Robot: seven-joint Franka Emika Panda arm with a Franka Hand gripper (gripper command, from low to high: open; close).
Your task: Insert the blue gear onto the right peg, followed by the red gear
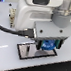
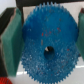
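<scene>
My gripper is shut on the blue gear, a bright-blue toothed disc held flat by its rim between the fingers just above the grey black-edged plate. In the wrist view the blue gear fills the picture with its dark centre hole showing, and a green finger pad presses each side. A small red patch at the corner may be the red gear; too little of it shows to tell. The right peg is hidden behind the gripper and gear.
The arm's white body and a black cable fill the upper part of the exterior view. The plate lies on a white table.
</scene>
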